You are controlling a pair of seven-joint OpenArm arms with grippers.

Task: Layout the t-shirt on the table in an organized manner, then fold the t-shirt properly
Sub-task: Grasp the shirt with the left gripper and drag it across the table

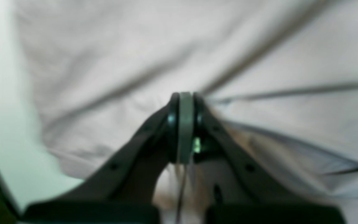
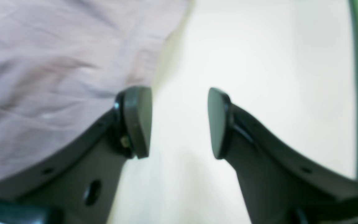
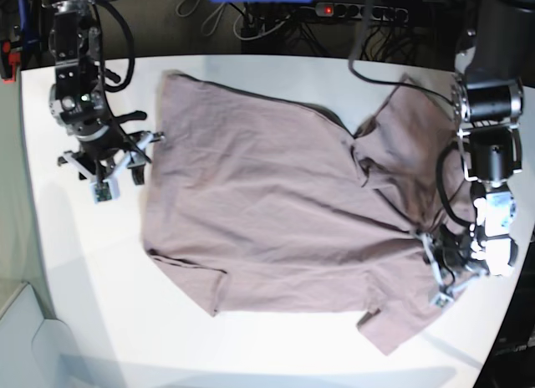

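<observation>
The mauve-pink t-shirt (image 3: 267, 204) lies spread out but creased on the white table (image 3: 84, 279), collar toward the bottom of the picture. My left gripper (image 3: 436, 271) is at the shirt's right side. In the left wrist view its jaws (image 1: 185, 99) are pressed together on the t-shirt (image 1: 104, 46), and creases fan out from them. My right gripper (image 3: 134, 160) hovers by the shirt's left edge. In the right wrist view it (image 2: 179, 124) stands open over the bare table (image 2: 259, 62), with the t-shirt (image 2: 42, 62) just beside one finger.
A black cable (image 3: 393, 83) from the left arm hangs over the shirt's upper right part. Behind the table lie a power strip (image 3: 359, 10) and loose cords. The table's edge (image 2: 354, 93) runs close on the right in the right wrist view.
</observation>
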